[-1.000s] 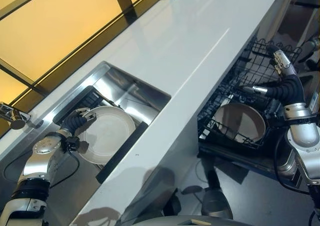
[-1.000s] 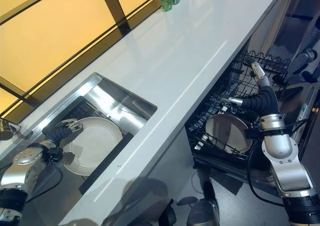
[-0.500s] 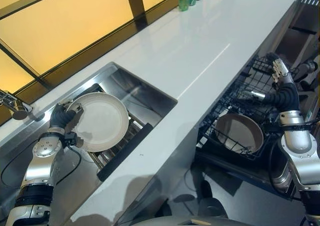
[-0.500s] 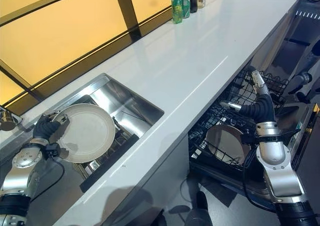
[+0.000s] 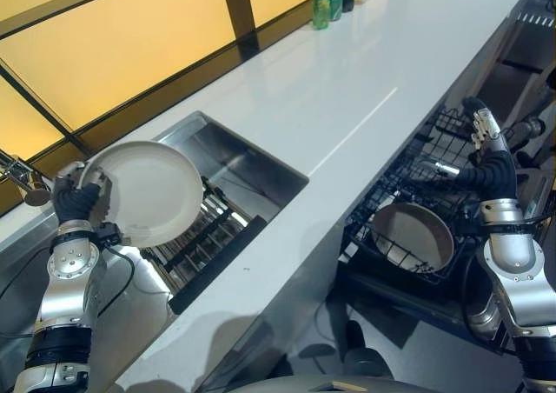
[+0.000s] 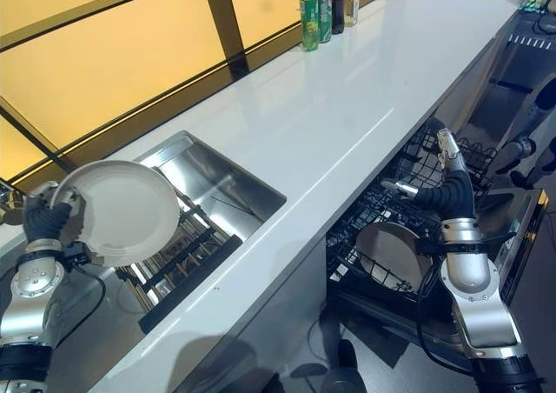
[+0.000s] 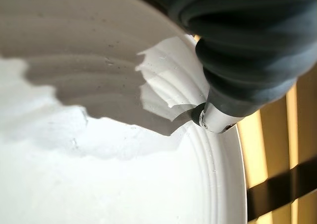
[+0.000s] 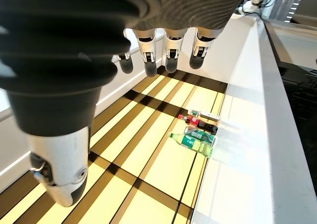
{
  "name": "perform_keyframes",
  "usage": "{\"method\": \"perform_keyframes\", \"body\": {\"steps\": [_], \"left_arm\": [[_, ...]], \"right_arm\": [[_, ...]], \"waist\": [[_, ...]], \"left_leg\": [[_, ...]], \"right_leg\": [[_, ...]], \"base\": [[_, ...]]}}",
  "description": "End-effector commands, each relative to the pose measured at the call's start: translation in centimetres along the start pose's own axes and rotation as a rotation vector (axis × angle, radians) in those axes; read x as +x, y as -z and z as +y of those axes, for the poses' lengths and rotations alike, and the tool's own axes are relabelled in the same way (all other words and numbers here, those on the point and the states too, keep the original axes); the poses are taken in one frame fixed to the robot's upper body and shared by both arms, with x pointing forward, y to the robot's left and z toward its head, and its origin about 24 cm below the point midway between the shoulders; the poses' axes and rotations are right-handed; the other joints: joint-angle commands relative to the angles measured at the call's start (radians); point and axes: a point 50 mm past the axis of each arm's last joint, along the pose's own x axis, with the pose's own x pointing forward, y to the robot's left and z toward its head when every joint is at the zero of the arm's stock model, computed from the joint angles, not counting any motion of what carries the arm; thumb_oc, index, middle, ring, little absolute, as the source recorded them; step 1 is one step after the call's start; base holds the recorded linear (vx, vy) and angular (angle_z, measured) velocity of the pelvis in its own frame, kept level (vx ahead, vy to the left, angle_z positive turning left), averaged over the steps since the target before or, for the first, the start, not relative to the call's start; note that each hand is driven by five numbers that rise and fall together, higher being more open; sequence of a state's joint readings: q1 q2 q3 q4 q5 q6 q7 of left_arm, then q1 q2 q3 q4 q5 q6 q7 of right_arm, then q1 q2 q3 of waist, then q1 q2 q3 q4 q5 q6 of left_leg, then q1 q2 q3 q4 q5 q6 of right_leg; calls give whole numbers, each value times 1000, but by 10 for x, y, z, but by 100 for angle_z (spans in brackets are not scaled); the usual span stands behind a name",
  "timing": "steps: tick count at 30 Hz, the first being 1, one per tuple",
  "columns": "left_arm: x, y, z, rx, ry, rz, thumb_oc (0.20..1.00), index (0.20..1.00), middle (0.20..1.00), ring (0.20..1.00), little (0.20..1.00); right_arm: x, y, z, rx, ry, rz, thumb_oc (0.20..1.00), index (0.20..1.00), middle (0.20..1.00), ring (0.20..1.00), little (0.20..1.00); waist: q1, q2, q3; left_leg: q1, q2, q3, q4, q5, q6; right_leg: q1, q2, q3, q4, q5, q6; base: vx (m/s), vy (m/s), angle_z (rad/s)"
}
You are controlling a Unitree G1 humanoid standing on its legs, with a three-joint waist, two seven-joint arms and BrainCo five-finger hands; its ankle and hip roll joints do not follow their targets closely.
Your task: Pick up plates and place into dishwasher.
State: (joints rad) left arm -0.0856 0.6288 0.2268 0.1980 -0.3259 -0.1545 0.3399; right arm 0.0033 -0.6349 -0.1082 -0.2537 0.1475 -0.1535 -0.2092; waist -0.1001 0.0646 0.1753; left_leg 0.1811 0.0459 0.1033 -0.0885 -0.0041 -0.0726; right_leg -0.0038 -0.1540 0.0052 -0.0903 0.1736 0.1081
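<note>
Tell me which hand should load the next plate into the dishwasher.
Right. The left hand already grips the white plate above the sink; the right hand hangs open over the rack.

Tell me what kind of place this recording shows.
Most likely a kitchen: a long white counter with a steel sink set into it, and an open dishwasher rack under the counter already holding a plate. The left hand holds another plate above the sink.
</note>
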Motion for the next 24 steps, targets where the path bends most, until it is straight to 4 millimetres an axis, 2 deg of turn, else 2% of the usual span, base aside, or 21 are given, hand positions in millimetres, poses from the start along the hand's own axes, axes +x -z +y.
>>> {"method": "perform_keyframes", "body": {"steps": [1,10,14,18,24], "left_arm": [[16,-61,15,-15,-131,-342,200,200,200,200,200],[2,-103,2,-149,-176,-616,200,200,200,200,200],[-1,-113,-7,-212,-147,-650,200,200,200,200,200],[-5,-123,-23,-247,-68,-676,200,200,200,200,200],[-7,-129,-38,-296,5,-660,200,200,200,200,200]], "right_arm": [[6,-27,4,14,2,-181,1000,1000,1000,1000,1000],[15,-48,13,58,-4,-321,1000,1000,1000,1000,1000],[21,-64,18,84,-14,-402,1000,1000,1000,1000,1000],[29,-87,27,122,-33,-509,1000,1000,1000,1000,1000],[35,-110,36,184,-49,-599,1000,1000,1000,1000,1000]], "waist": [[3,-29,-56],[31,-54,-93],[42,-62,-103],[59,-72,-119],[77,-82,-137]], "left_leg": [[-80,-2,-34,85,-31,6],[-62,6,-41,78,-38,4],[-61,6,-47,79,-34,3],[-61,7,-54,76,-35,2],[-57,10,-60,71,-31,1]], "right_leg": [[46,-48,-3,108,-149,55],[75,-37,-15,87,-149,53],[82,-33,-20,80,-142,49],[92,-28,-28,71,-141,46],[103,-22,-39,60,-139,41]], "base": [[20,-41,1],[25,-53,0],[0,-48,0],[-12,-38,5],[-30,-23,6]]}}
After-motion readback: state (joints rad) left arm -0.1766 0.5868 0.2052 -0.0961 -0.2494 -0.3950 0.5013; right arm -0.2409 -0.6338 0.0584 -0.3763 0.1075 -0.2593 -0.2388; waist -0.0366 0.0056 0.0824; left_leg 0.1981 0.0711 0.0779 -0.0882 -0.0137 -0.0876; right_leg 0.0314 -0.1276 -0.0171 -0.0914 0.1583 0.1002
